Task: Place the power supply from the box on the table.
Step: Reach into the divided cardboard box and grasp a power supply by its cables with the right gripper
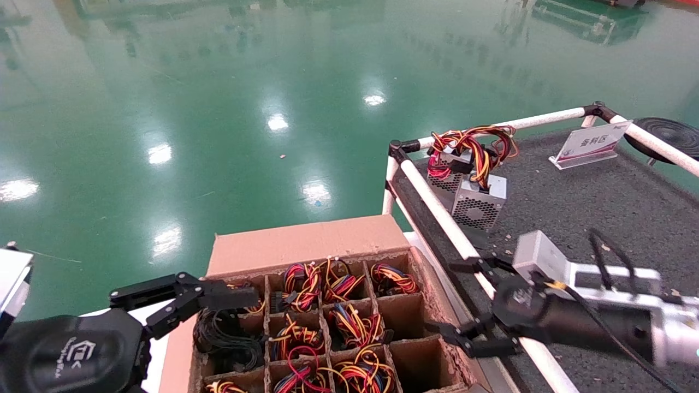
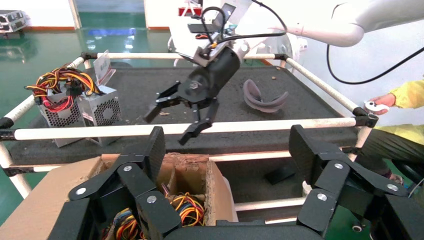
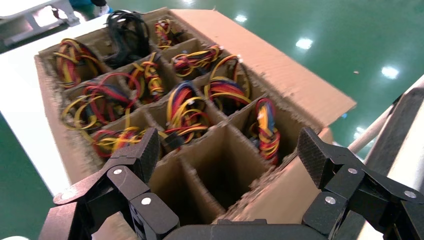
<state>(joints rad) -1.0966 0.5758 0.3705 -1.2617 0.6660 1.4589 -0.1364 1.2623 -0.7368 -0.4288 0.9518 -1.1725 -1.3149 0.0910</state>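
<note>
The box point(image 1: 306, 243) is a brown carton with a cardboard grid and stands against the table point(image 1: 573, 218). Most cells hold looped red, yellow and black wire bundles point(image 1: 355, 325); the power supply bodies under them are hidden. Two cells on the table side point(image 1: 401, 308) are empty. My right gripper point(image 1: 445, 297) hangs open over the rail at the box's table-side edge. In the right wrist view it point(image 3: 227, 150) spans an empty cell point(image 3: 220, 170), holding nothing. My left gripper point(image 1: 218, 305) is open above the box's far-side cells, empty point(image 2: 227, 145).
Two vented grey units with wire bundles point(image 1: 472, 185) stand on the table near its corner. A white pipe rail point(image 1: 437, 207) runs between box and table. A sign placard point(image 1: 590, 143) and a black disc point(image 1: 671, 134) sit at the back. A person's yellow-sleeved arm point(image 2: 400, 100) shows beyond the table.
</note>
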